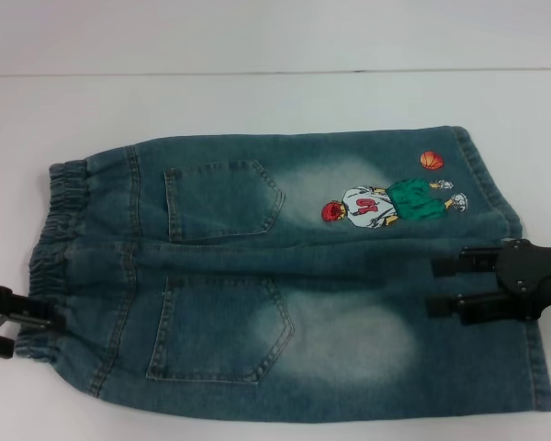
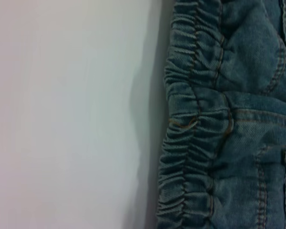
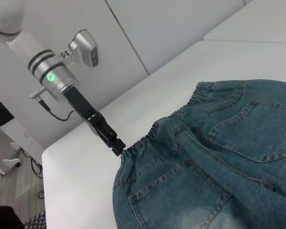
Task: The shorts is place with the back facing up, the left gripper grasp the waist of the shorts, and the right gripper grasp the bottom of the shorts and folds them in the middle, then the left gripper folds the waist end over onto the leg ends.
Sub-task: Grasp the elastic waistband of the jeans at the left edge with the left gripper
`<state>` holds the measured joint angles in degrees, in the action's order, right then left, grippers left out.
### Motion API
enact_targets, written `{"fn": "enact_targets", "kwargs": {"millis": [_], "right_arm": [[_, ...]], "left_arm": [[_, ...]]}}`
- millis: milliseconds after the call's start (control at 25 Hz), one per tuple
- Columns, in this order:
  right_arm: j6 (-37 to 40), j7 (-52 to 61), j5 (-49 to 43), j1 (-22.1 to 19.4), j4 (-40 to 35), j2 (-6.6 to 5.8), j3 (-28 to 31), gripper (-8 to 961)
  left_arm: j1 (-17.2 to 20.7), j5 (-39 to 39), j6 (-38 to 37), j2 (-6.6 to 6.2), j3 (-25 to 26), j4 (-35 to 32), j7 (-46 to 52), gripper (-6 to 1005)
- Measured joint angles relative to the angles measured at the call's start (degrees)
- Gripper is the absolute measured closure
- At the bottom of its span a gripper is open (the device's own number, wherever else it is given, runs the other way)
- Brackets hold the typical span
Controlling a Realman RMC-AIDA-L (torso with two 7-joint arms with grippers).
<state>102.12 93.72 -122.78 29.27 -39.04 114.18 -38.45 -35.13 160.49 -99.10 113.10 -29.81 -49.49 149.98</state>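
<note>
The shorts [image 1: 285, 276] lie flat on the white table, back up, with two patch pockets and an embroidered basketball player [image 1: 390, 204] showing. The ruffled waist [image 1: 50, 230] is at the left and the leg hems [image 1: 537, 367] at the right. My left gripper [image 1: 18, 333] stands open at the near end of the waistband, its fingers at the fabric's edge; the right wrist view shows the left gripper [image 3: 115, 144] touching the waist [image 3: 148, 138]. My right gripper [image 1: 438, 285] hovers open over the legs near the hems, holding nothing. The waist [image 2: 190, 124] is in the right half of the left wrist view.
The white table [image 1: 257, 101] extends behind and to the left of the shorts. Its near-left corner and edge [image 3: 45, 157] show in the right wrist view, with floor and cables beyond. A pale wall stands behind the table.
</note>
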Motion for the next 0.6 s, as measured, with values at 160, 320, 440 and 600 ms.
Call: {"fn": "enact_targets", "kwargs": {"millis": [160, 320, 440, 600], "right_arm": [[0.0, -0.2, 0.0, -0.1, 0.1, -0.01, -0.1, 103], [0.0, -0.6, 0.0, -0.3, 0.3, -0.01, -0.1, 102], [0.0, -0.7, 0.0, -0.3, 0.3, 0.01, -0.1, 102], [0.0, -0.7, 0.0, -0.4, 0.3, 0.03, -0.1, 103]], "left_arm": [[0.0, 0.0, 0.4, 0.01, -0.2, 0.0, 0.0, 97], [0.1, 0.0, 0.8, 0.01, -0.2, 0.0, 0.0, 104], [0.2, 0.0, 1.1, 0.01, -0.2, 0.0, 0.0, 109], [0.3, 0.0, 1.2, 0.1, -0.2, 0.2, 0.1, 115]]}}
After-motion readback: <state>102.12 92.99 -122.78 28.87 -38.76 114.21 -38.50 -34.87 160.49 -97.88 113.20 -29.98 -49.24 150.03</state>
